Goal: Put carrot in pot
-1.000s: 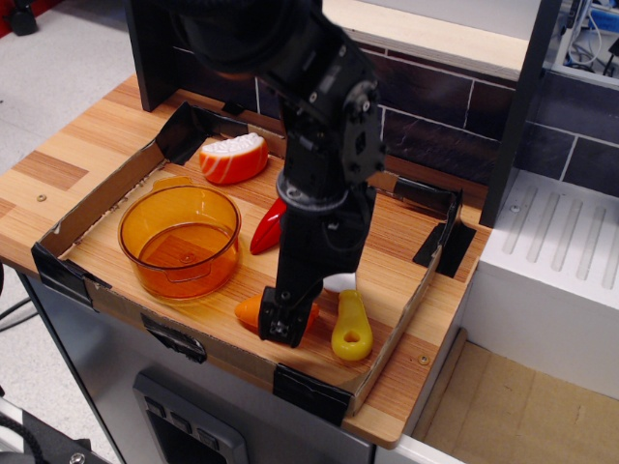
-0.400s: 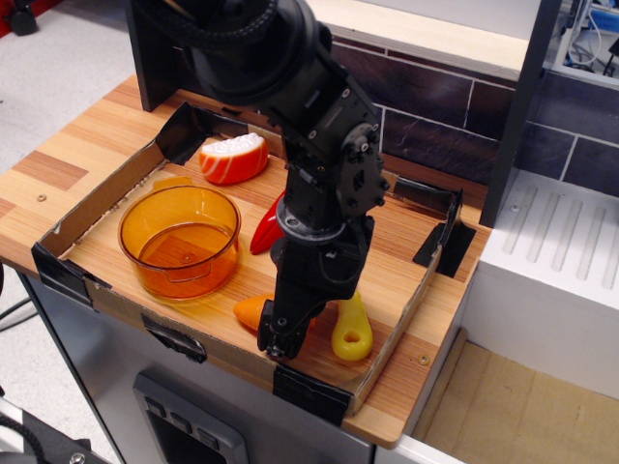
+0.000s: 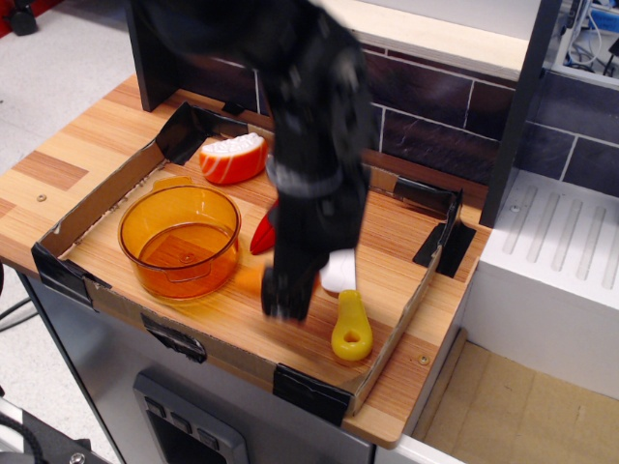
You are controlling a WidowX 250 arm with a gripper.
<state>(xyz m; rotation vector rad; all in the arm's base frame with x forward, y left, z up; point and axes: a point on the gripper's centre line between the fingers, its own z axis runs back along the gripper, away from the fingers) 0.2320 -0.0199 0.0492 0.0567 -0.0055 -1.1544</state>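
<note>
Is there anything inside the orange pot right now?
No, the pot holds nothing; the carrot is held in the gripper, just off the board beside it.

claw (image 3: 287, 298): motion-blurred, grip unclear | carrot (image 3: 250, 281): mostly hidden, perhaps held

Wooden counter (image 3: 77, 159) under shallow cardboard tray (image 3: 106, 188) of toys

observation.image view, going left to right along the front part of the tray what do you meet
pot → carrot, only a sliver showing beside the blurred gripper → yellow-handled toy → the tray's right cardboard wall. The gripper is motion-blurred, so how its jaws stand cannot be told.
</note>
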